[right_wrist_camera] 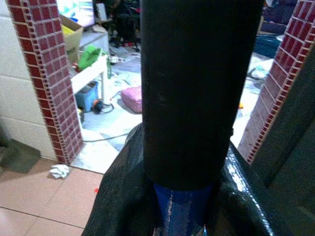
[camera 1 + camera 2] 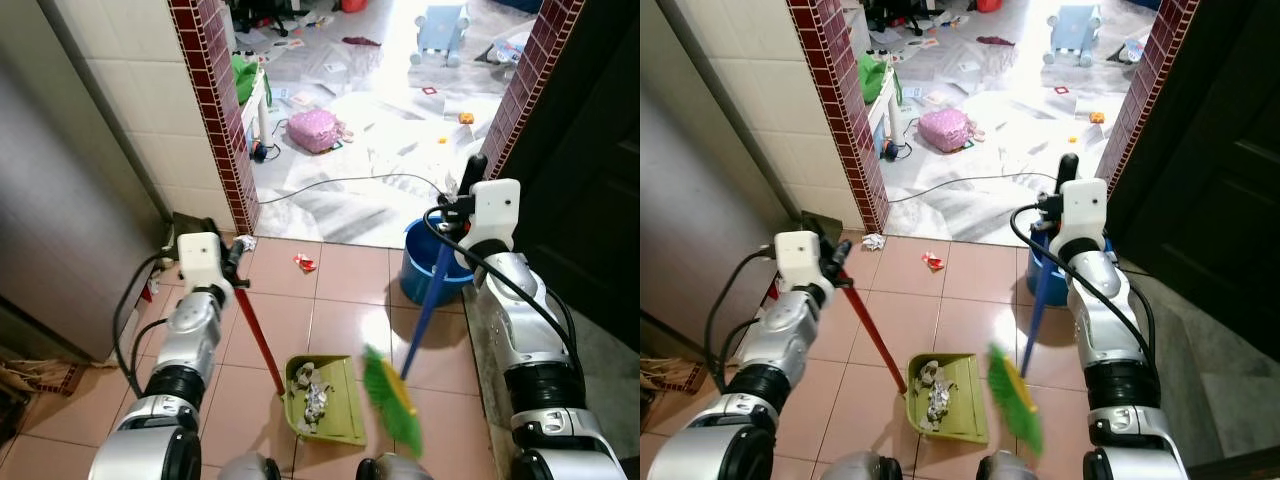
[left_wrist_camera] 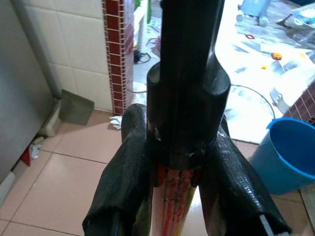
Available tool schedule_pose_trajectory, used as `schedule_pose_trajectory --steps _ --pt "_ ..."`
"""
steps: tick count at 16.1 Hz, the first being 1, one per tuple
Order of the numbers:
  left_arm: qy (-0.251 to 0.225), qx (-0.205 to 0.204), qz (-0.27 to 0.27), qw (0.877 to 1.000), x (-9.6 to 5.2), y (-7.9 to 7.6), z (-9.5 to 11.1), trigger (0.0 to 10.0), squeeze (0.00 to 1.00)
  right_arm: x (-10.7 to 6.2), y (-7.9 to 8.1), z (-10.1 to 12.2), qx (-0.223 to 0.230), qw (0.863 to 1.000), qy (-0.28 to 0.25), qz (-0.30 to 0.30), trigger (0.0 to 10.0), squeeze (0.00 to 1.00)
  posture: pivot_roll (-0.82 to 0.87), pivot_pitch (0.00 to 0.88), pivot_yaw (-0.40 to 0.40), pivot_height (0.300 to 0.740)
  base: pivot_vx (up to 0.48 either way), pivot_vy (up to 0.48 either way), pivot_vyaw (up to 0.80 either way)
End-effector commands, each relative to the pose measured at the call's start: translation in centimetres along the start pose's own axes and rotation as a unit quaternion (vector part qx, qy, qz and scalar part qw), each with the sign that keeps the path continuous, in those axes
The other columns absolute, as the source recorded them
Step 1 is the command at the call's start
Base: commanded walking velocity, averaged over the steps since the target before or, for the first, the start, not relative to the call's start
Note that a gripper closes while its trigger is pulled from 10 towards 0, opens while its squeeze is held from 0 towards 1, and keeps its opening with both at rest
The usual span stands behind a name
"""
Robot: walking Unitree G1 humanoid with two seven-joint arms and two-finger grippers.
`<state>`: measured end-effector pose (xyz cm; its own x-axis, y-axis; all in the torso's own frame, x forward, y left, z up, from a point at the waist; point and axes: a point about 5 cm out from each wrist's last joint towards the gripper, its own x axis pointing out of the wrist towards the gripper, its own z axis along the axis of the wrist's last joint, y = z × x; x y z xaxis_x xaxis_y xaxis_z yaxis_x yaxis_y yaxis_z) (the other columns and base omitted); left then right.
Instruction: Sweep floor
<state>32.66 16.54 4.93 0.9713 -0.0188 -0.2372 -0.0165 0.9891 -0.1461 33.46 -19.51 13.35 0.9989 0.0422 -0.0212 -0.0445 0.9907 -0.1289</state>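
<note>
Green plastic dustpan (image 2: 325, 400) flat on the salmon floor tiles (image 2: 340, 300), low and centred between the two arms, holding a heap of crumpled white and grey scraps (image 2: 312, 393). Red handle (image 2: 258, 335) slanting up from its back edge to the left gripper (image 2: 238, 262), black fingers clamped on the shaft just below its black cap, seen close in the left wrist view (image 3: 174, 196). Just beside the pan on the right, a broom head of bright green bristles (image 2: 392, 398), blurred, on a thin blue pole (image 2: 428, 300). Pole rising to the right gripper (image 2: 458, 205), rubbery black fingers closed round it under a thick black grip (image 1: 197, 88).

Further out on the tiles: a red-and-white wrapper (image 2: 304, 262), and a crumpled white paper (image 2: 244, 242) by the foot of the brick pillar (image 2: 210, 100). Round blue bucket (image 2: 428, 262) behind the pole, partly hidden by the right arm. Small dark-green pad (image 3: 76, 106) against the white tiled wall (image 2: 130, 90); grey metal panel (image 2: 50, 220) at far left.

Beyond the doorway, a glossy pale floor strewn with litter: pink bundle (image 2: 314, 129), thin black cable (image 2: 350, 182), white stool (image 2: 256, 105), pale blue toy (image 2: 441, 32). Dark door (image 2: 590, 150) at right.
</note>
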Motion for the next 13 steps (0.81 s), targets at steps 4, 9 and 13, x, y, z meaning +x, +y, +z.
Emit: schedule_pose_trajectory --steps 4,9,13 --pt "-0.148 -0.041 0.009 0.988 -0.1 0.6 6.6 10.0 0.0 -0.7 -1.7 -1.8 -0.038 0.996 0.023 -0.071 10.0 0.0 -0.14 0.0 0.055 0.74 0.0 0.0 0.0" --pt "-0.239 -0.077 -0.01 0.968 -0.6 -0.4 12.4 10.0 0.0 -0.9 -2.1 -3.4 -0.051 0.993 0.049 -0.092 10.0 0.0 -0.13 0.0 0.05 0.74 0.117 0.0 -0.54" --pt "-0.265 -0.096 -0.019 0.959 -0.7 -0.9 14.7 10.0 0.0 -0.9 -1.6 -4.0 -0.055 0.993 0.058 -0.085 10.0 0.0 -0.14 0.0 0.05 0.74 0.373 0.0 -0.17"
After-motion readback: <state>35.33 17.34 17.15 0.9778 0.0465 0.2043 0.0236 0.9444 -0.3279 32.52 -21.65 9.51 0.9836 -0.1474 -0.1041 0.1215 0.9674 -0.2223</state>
